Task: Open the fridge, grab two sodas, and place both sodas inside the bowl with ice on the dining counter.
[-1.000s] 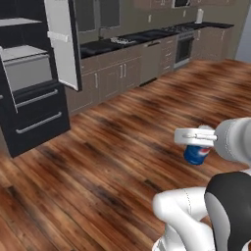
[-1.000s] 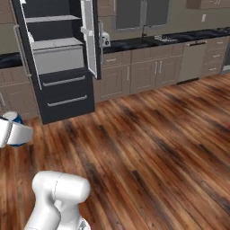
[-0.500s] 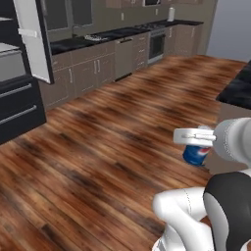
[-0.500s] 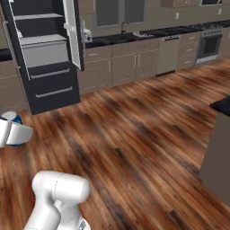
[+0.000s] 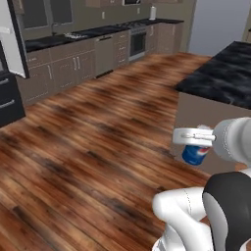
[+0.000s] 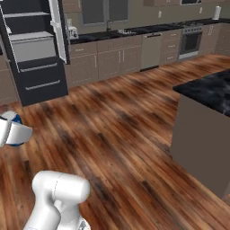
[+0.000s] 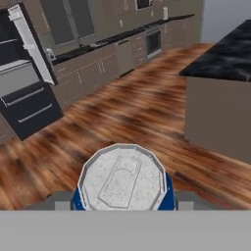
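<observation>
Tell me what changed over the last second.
The base drove and turned away from the fridge, which slid toward the left of both base views, while the dining counter came into view on the right. The gripper stays shut on the blue can, held the same way beside the arm.

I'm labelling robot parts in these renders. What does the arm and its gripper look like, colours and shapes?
The arm is glossy white with rounded, tube-like segments and a bulbous dark grey-black joint shell. A pale grey cylindrical wrist leads to the gripper, a flat white bar-shaped hand. In the right base view the white rounded base link shows. No cables or markings are visible.
</observation>
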